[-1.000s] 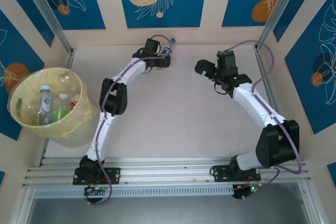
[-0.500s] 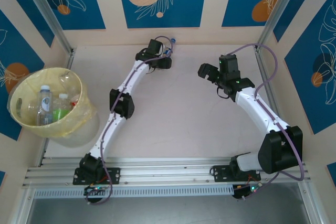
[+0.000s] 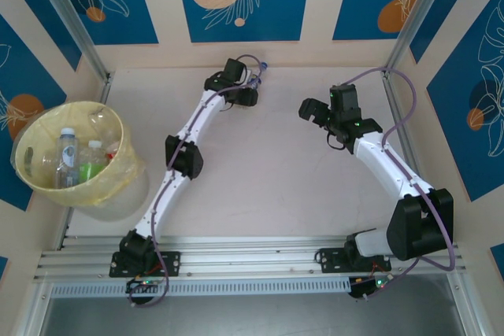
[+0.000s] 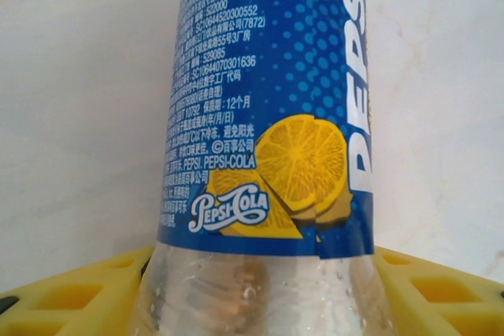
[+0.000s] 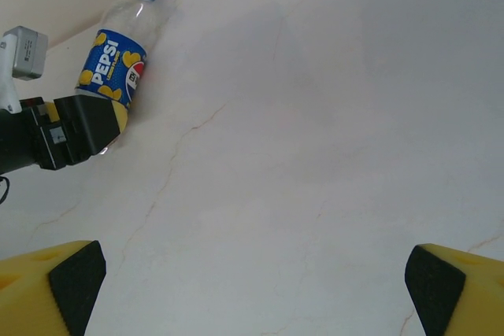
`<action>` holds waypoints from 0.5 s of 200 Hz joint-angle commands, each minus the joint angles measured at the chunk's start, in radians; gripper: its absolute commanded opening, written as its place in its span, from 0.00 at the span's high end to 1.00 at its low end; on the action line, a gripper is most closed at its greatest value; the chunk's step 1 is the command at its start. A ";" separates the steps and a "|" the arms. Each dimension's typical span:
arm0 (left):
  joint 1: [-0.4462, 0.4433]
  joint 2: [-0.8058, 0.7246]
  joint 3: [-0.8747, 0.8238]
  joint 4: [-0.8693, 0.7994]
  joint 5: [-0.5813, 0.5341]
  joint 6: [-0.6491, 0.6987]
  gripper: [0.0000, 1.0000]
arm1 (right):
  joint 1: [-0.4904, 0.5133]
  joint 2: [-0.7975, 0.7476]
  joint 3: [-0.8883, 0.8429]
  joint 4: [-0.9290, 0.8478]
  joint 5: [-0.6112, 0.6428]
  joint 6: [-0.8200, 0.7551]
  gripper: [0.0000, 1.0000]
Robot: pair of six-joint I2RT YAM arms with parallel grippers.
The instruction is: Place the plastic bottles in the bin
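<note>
Bin [image 3: 116, 125] at left holds several bottles [image 3: 66, 156] in top view; left gripper [image 3: 250, 81] is on Pepsi bottle [image 3: 259, 68] at desk's [image 3: 268, 171] far edge. Left wrist: yellow pads [image 4: 71, 293] clamp its clear body. Right wrist: right gripper [image 5: 256, 281] wide open, empty.

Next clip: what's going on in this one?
The left gripper is at the far edge of the table, with its fingers against both sides of a blue-labelled Pepsi bottle that lies there, not yet lifted. The right gripper hangs open and empty above the table. The bin, off to the left, already holds several bottles, so this looks like one of the last pickups.
</note>
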 commanded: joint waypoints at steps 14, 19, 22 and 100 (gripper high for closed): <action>-0.042 -0.158 0.056 -0.119 0.022 0.096 0.46 | -0.013 -0.031 -0.023 0.015 0.011 -0.013 0.00; -0.042 -0.182 0.035 -0.126 0.039 0.099 0.46 | -0.014 -0.031 -0.025 0.019 0.010 -0.014 0.00; -0.042 -0.201 0.002 -0.123 0.046 0.099 0.46 | -0.015 -0.031 -0.027 0.021 0.010 -0.013 0.00; -0.042 -0.963 -1.093 0.366 0.045 0.070 0.50 | -0.039 0.022 -0.053 0.146 -0.051 0.042 0.00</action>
